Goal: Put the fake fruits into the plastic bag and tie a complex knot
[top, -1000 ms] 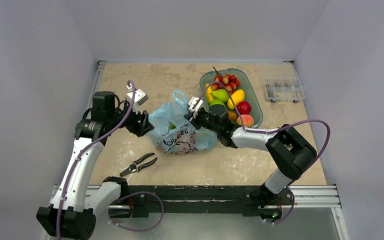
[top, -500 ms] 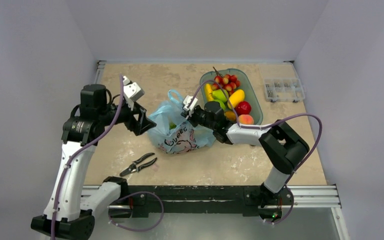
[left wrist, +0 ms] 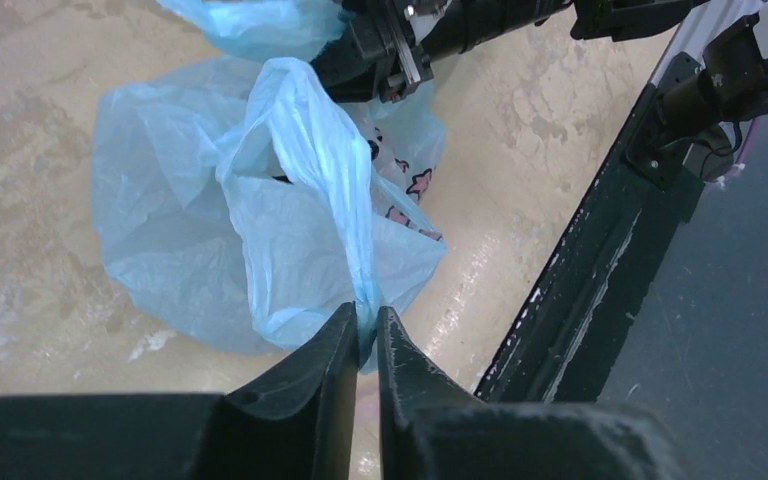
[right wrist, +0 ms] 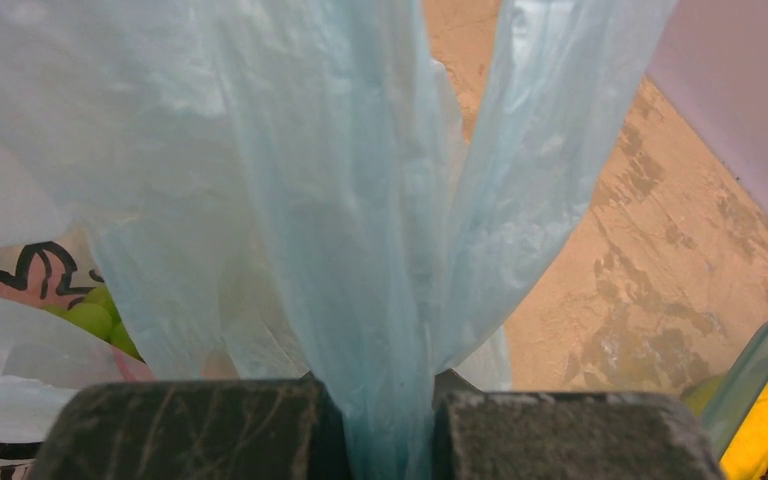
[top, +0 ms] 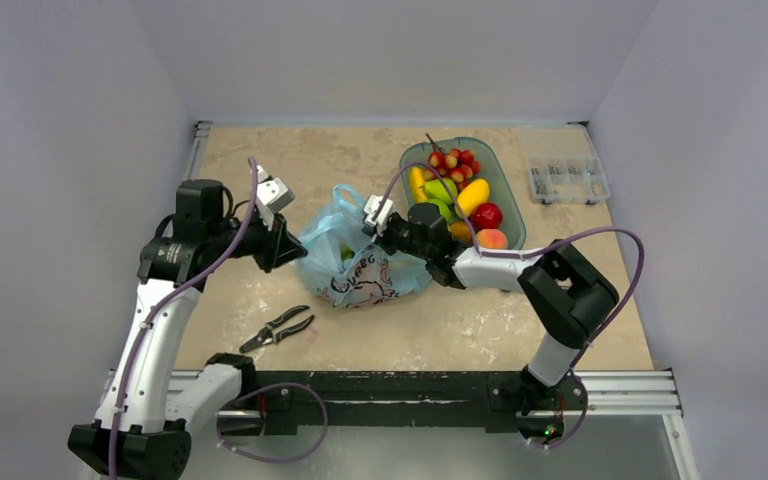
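Note:
The light-blue plastic bag lies mid-table with its mouth held up between both arms. My left gripper is shut on a thin fold of the bag's left edge. My right gripper is shut on a bunched strip of the bag on its right side. Green grapes show through the plastic inside. More fake fruits, red, yellow, green and peach, fill the teal dish behind the right arm. No knot is in view.
Black pliers lie on the table in front of the bag, to its left. A clear compartment box sits at the back right. The dark mounting rail runs along the near edge.
My left gripper has closed from wide open onto the bag's left edge. My right gripper, still shut on the bag, has shifted slightly left and back.

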### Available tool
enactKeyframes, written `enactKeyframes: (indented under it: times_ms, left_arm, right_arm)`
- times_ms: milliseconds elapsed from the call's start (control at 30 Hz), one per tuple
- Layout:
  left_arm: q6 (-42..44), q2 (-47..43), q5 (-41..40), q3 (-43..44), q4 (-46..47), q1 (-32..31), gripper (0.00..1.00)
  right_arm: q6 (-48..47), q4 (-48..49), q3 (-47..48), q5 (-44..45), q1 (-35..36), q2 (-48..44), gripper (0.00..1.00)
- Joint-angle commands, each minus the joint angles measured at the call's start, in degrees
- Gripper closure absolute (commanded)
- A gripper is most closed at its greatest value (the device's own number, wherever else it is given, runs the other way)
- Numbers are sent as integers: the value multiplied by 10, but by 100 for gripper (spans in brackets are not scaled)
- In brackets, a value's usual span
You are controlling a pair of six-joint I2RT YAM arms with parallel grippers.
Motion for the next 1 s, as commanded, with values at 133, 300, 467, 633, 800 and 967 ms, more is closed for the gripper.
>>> enactKeyframes:
  times_ms: [133, 300, 467, 633, 800, 967]
  left_arm:
    - [-26, 14, 14, 32, 82, -30, 79]
    - [26, 24, -19, 19, 53, -31, 45]
    - [84, 31, -61, 15, 5, -29, 45]
    - [116, 12, -48, 3, -31, -29, 54]
    - [-1, 4, 34, 69, 22, -29, 100]
    - [-135, 7, 97, 99, 142, -28, 100]
  right_arm:
    - [-57, 10, 11, -2, 2, -7, 100]
    - [-56, 8, 6, -8, 2, -15, 100]
    - [-57, 10, 6, -8, 2, -18, 100]
    - [-64, 10, 7, -6, 2, -11, 100]
    - [-84, 4, 7, 12, 3, -3, 100]
    - [-114, -2, 6, 34, 4, 16, 100]
